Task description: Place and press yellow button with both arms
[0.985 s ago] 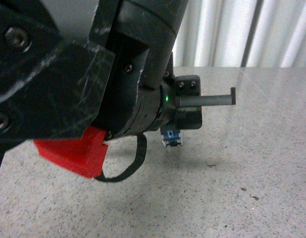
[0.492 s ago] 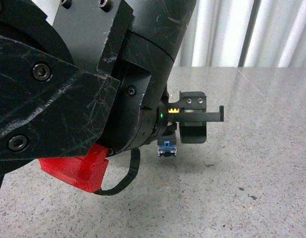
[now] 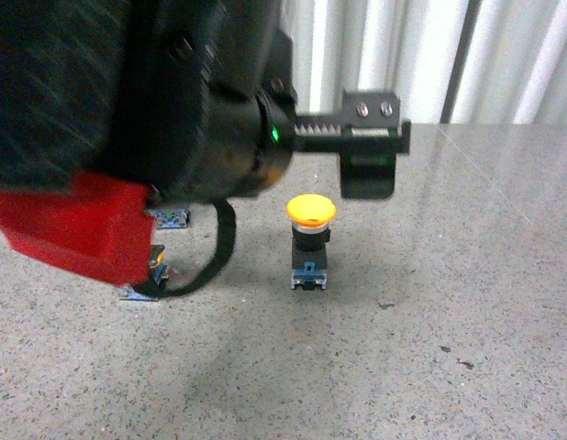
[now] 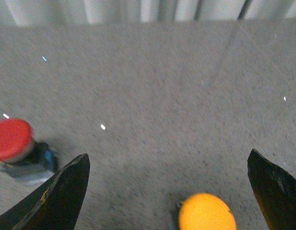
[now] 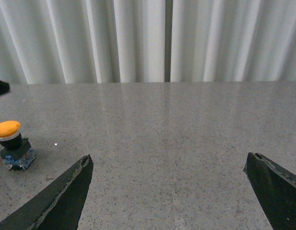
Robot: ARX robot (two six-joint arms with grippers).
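At the centre of the front view, on the speckled counter (image 3: 467, 275), the yellow button (image 3: 311, 243) stands upright, its long axis vertical, cap pointing up and blue-trimmed base down. The left arm (image 3: 173, 101) fills the upper left. Its left claw (image 4: 167, 155) hangs above the button, spread wide and touching nothing. The right claw (image 5: 168, 157) gapes wide too, well apart from the button. A blurred red button (image 4: 11, 139) sits nearby.
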